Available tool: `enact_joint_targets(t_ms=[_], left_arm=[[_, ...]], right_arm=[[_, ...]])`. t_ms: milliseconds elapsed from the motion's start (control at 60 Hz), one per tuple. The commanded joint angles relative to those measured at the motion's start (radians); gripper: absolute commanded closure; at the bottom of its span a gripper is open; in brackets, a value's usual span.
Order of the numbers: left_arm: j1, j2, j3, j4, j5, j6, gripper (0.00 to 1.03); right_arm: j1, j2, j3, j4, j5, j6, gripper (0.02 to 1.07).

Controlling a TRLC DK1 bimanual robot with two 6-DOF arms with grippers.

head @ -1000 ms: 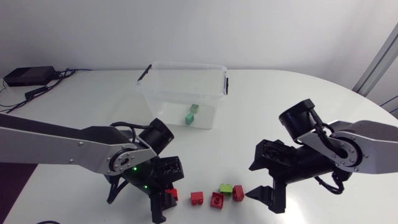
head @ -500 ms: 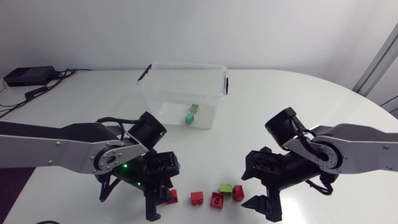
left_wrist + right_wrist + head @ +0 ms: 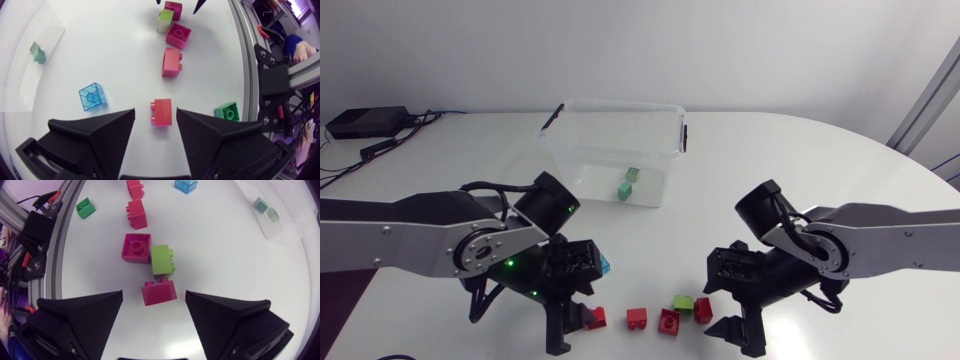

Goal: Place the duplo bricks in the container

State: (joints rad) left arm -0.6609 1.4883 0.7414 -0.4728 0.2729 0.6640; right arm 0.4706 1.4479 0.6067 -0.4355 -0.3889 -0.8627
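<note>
A clear plastic container [image 3: 578, 150] stands at the back middle with two green bricks [image 3: 628, 182] inside. Several duplo bricks lie in a row near the front edge: red [image 3: 596, 317], red [image 3: 638, 318], magenta [image 3: 668, 321], lime [image 3: 683, 303] and magenta [image 3: 703, 309]. A clear blue brick [image 3: 605, 264] lies behind them. My left gripper [image 3: 572, 328] is open, and the end red brick [image 3: 161, 111] lies loose between its fingertips. My right gripper [image 3: 735, 335] is open at the row's other end, with the magenta brick [image 3: 158, 291] in the gap between its fingers, touching neither.
A small green brick [image 3: 227, 111] lies by the table's front edge, beside my left gripper. The lime brick [image 3: 162, 259] and a magenta one [image 3: 136, 247] sit just ahead of my right gripper. Black cables and a box [image 3: 365, 122] lie at the back left.
My right arm has slid left, closer to the row of bricks. My left arm has shifted a little left, and its fingers narrowed, then spread again around the red brick.
</note>
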Motion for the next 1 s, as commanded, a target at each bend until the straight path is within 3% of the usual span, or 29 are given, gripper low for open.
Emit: enact_joint_targets(t_ms=[0, 267, 383, 450, 633, 783, 983], left_arm=[[-0.016, 0.01, -0.004, -0.012, 0.009, 0.028, 0.2], [-0.049, 0.127, -0.022, 0.003, 0.009, 0.022, 0.19], [-0.046, 0.136, -0.031, 0.028, 0.009, 0.019, 0.39], [-0.045, 0.136, -0.031, 0.045, 0.009, 0.014, 0.62], [-0.065, 0.158, -0.036, 0.076, 0.006, 0.005, 0.67], [-0.062, 0.153, -0.05, 0.072, 0.006, 0.008, 0.77], [-0.057, 0.113, -0.07, 0.072, 0.003, 0.011, 0.77]], right_arm=[[0.0, 0.016, -0.013, 0.021, 0.002, -0.03, 0.16], [-0.001, 0.009, -0.013, 0.023, 0.002, -0.022, 0.16], [0.008, 0.005, -0.016, 0.02, 0.002, -0.016, 0.16], [0.01, 0.003, -0.016, 0.021, 0.002, -0.016, 0.16], [0.022, 0.006, -0.015, 0.026, 0.007, -0.016, 0.16], [0.025, 0.019, -0.015, 0.029, 0.01, -0.022, 0.17], [0.025, 0.043, -0.015, 0.037, 0.021, -0.036, 0.26]])
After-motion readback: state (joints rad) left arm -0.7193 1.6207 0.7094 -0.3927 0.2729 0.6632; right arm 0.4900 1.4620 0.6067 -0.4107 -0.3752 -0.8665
